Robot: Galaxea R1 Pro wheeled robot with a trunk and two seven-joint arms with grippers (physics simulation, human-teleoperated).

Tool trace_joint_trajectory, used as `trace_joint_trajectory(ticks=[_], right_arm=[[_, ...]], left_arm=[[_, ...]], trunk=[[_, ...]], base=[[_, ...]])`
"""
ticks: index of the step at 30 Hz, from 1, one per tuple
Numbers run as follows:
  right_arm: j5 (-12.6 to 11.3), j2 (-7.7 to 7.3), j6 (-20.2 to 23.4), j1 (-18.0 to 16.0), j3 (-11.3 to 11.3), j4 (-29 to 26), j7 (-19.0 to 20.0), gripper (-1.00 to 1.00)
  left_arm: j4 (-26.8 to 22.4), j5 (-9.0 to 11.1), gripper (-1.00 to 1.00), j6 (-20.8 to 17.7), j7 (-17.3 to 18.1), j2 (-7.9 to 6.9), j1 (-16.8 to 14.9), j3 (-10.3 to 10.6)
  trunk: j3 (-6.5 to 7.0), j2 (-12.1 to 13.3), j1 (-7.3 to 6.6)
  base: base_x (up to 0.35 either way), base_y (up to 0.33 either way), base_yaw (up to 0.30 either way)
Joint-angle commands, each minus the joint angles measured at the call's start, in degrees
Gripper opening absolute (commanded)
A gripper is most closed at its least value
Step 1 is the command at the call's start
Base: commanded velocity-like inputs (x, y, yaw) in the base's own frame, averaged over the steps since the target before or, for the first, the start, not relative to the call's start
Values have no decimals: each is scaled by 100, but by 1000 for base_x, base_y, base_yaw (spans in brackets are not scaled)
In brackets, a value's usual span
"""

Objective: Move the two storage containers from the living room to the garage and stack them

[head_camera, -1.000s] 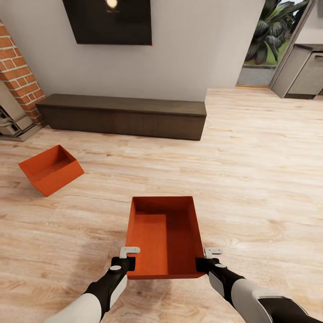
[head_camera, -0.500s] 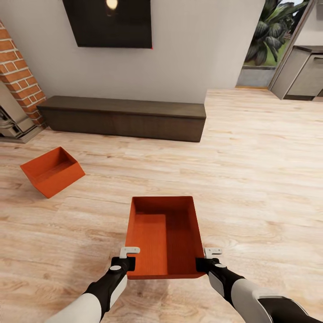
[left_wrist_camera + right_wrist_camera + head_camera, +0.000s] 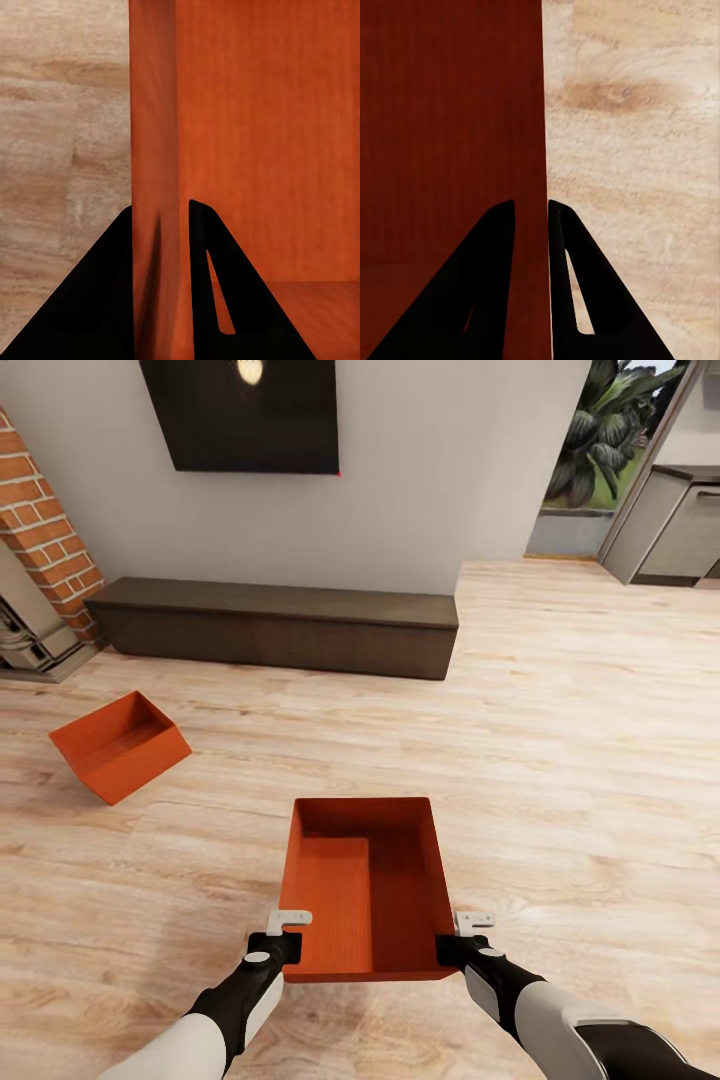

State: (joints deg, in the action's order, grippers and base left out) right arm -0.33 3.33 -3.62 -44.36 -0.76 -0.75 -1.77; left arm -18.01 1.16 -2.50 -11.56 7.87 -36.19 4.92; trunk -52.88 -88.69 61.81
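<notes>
While both arms reach forward from the robot's trunk, an orange-red storage container (image 3: 365, 888) hangs between them above the light wood plank floor (image 3: 560, 760) of the living room. The left gripper (image 3: 287, 938) pinches the container's left wall near its near corner; in the left wrist view its two dark fingers (image 3: 225, 300) sit one on each side of that wall (image 3: 156, 187), closed against it. The right gripper (image 3: 462, 940) does the same on the opposite wall, and the right wrist view shows its fingers (image 3: 577, 292) clamped on either side of the thin rim (image 3: 544, 150), with the bin's shaded inside on one side and floor planks (image 3: 637, 165) on the other. The held container is open-topped and empty, its long axis pointing away from the robot toward the low dark cabinet (image 3: 275, 625).

The second storage container (image 3: 120, 745) lies on the planks, well apart from the held one, to its left and farther from the robot, upright so its opening faces up. It sits between the held container and the brick fireplace (image 3: 45, 550). Above the cabinet a black TV (image 3: 240, 410) hangs on the white wall (image 3: 440, 470). Beyond the held container and to its right, an opening shows green plants (image 3: 600, 440) and grey cupboards (image 3: 670, 520).
</notes>
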Motion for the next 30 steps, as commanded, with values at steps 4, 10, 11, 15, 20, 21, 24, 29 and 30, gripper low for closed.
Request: trace_joint_trajectory(ticks=[4, 10, 11, 15, 20, 21, 24, 29, 30], right_arm=[[-38, 1, -35, -2, -82, 23, -16, -100], [-38, 1, -42, -2, -82, 23, -16, -100], [-38, 1, -42, -2, -82, 23, -16, -100], [-38, 1, -42, -2, -82, 23, -16, -100], [-38, 1, -43, -2, -82, 23, -16, -100], [-38, 1, -43, -2, -82, 23, -16, -100], [-38, 1, -43, -2, -82, 23, -16, -100], [-38, 1, -43, -2, -82, 23, -16, -100], [-38, 1, -43, -2, -82, 23, -16, -100]], left_arm=[[-27, -81, -100, -31, -77, -5, -2, 18], [-27, -81, -100, -31, -76, -5, -2, 18], [-27, -81, -100, -31, -76, -5, -2, 18], [-27, -81, -100, -31, -76, -5, -2, 18], [-27, -81, -100, -31, -77, -5, -2, 18], [-27, -81, -100, -31, -76, -5, -2, 18], [-27, -81, -100, -31, -77, -5, -2, 18], [-27, -81, -100, -31, -76, -5, -2, 18], [-27, -81, -100, -31, -76, -5, -2, 18]], trunk=[[69, 160, -89], [177, 401, -221], [195, 441, -243], [266, 601, -330], [356, 802, -440], [374, 842, -462], [428, 962, -528], [518, 1163, -638], [536, 1203, -660]], base=[[0, 0, 0], [0, 0, 0], [0, 0, 0], [0, 0, 0], [0, 0, 0], [0, 0, 0], [0, 0, 0], [0, 0, 0], [0, 0, 0]])
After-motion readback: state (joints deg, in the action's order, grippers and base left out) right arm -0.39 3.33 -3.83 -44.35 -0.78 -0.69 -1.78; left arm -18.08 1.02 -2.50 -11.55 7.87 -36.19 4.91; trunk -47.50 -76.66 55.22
